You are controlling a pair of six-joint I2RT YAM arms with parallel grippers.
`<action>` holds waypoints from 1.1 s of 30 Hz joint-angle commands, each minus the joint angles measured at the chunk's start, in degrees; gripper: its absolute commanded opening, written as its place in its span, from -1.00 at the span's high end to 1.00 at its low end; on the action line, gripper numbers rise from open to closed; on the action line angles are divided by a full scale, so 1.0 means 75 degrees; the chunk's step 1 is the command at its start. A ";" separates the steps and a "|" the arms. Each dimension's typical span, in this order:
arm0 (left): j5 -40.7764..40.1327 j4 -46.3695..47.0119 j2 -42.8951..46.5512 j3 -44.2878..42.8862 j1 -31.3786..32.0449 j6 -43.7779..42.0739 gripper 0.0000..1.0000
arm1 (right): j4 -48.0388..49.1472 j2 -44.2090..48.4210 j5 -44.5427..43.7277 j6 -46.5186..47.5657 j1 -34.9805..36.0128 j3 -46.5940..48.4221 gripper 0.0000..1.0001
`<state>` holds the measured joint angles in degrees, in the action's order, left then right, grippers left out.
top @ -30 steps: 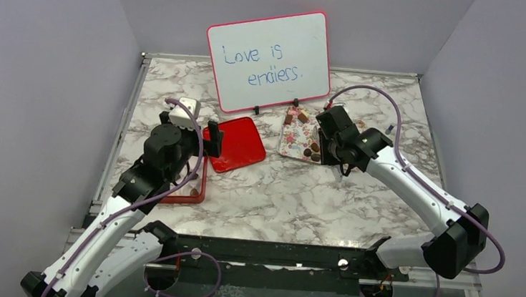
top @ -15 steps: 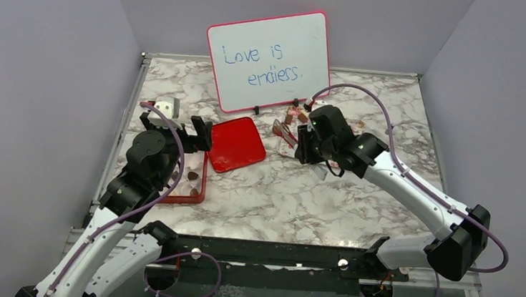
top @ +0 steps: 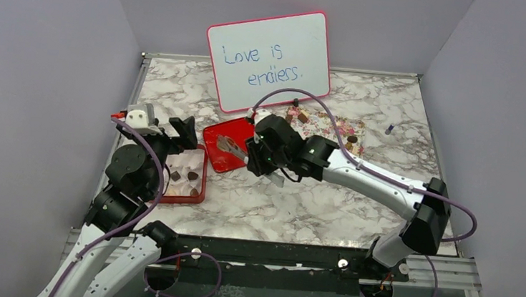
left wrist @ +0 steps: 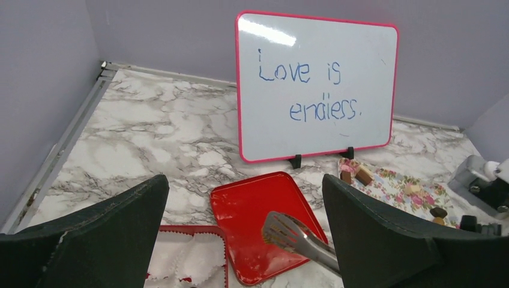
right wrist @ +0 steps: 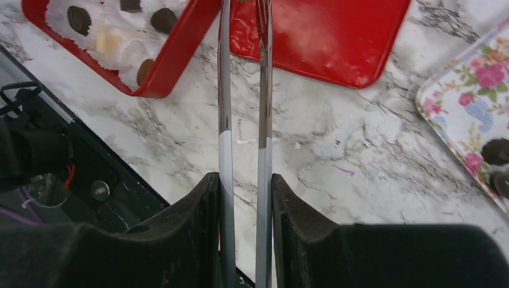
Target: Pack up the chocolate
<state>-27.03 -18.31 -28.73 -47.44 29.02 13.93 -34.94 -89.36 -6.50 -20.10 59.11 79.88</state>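
**A:** Where's the chocolate?

**B:** Small dark and lighter brown chocolate pieces (top: pixel 191 176) (right wrist: pixel 162 19) sit in white paper cups (right wrist: pixel 123 54) inside the glossy red box (top: pixel 200 186) (right wrist: pixel 174 66). More lie on the flower-patterned tray (top: pixel 326 129) (right wrist: pixel 468 90), well right of that box.

**A:** Which way do they point?

**B:** Several are oval or oblong, and they point different ways.

**A:** Room to move?

**B:** The box lies near the marble tabletop's (top: pixel 299 195) left edge, with the flat red lid (top: pixel 216 157) (left wrist: pixel 252 204) just right of it. There is bare marble between lid and tray. A pink-framed whiteboard (top: pixel 268 59) stands behind.

**A:** And the jaws?

**B:** The left gripper (top: pixel 181 130) (left wrist: pixel 245 180) hangs over the box's far end, jaws spread wide, holding nothing. The right gripper (top: pixel 254 156) (right wrist: pixel 243 180), right of the box, has its jaws clamped on metal tongs (left wrist: pixel 297 237) (right wrist: pixel 224 90). The tong tips reach over the lid, short of the boxed pieces.
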 commanded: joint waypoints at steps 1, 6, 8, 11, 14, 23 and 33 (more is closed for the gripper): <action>-0.0663 0.0155 0.0341 -0.0125 0.0034 -0.0029 -0.98 | 0.0479 -0.0634 0.0081 0.0091 0.0406 0.0744 0.46; -0.0817 0.0144 0.0574 -0.0255 0.0034 -0.0069 -0.98 | 0.0583 -0.1229 0.0147 0.0292 0.0698 0.1264 0.46; -0.0815 0.0130 0.0640 -0.0297 0.0037 -0.0076 -0.98 | 0.0525 -0.1472 0.0174 0.0380 0.0772 0.1510 0.46; -0.0854 0.0098 0.0741 -0.0324 0.0034 -0.0055 -0.98 | 0.0519 -0.1766 0.0238 0.0485 0.0872 0.1793 0.45; -0.0871 0.0096 0.0830 -0.0308 0.0034 -0.0026 -0.98 | 0.0529 -0.2010 0.0313 0.0533 0.0967 0.1996 0.45; -0.0765 -0.0025 0.0918 -0.0337 0.0034 0.0100 -0.98 | 0.0096 -0.2789 -0.0170 0.0777 0.1082 0.2653 0.39; -0.0791 -0.0068 0.0945 -0.0387 0.0034 0.0131 -0.98 | -0.0437 -0.3300 -0.0920 0.0953 0.1194 0.3070 0.34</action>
<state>-32.03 -18.98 -21.96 -48.36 29.02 14.39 -35.68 -112.90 -8.73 -14.44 67.09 100.25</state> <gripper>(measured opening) 0.991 0.356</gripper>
